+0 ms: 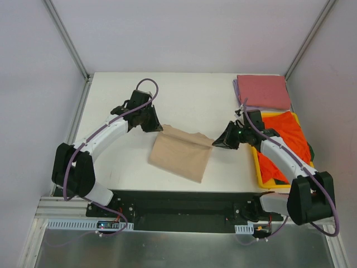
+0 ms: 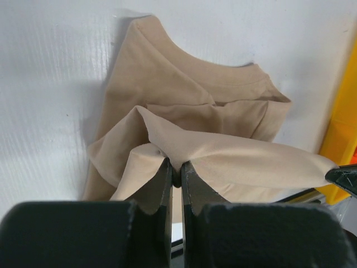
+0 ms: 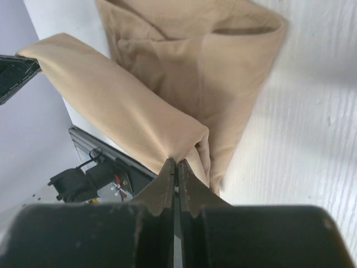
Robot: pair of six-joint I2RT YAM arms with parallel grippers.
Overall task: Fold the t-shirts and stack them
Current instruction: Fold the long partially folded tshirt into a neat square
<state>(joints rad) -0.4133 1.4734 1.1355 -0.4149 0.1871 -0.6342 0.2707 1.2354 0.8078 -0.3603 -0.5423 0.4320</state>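
Note:
The tan t-shirt (image 1: 181, 152) lies partly folded on the white table, its far edge lifted between both grippers. My left gripper (image 1: 157, 126) is shut on its left corner; the cloth (image 2: 223, 156) bunches at the fingertips in the left wrist view. My right gripper (image 1: 220, 142) is shut on the right corner, with the cloth (image 3: 139, 117) stretched away from it. The orange-red t-shirt (image 1: 287, 142) lies crumpled in the yellow tray (image 1: 260, 173). The folded pink-red t-shirt (image 1: 263, 91) sits at the back right on the lavender one (image 1: 236, 88), of which only an edge shows.
The yellow tray stands along the table's right edge beside my right arm, and its side shows in the left wrist view (image 2: 340, 151). Metal frame posts (image 1: 67, 39) rise at the table's back corners. A black rail (image 1: 184, 204) runs along the near edge.

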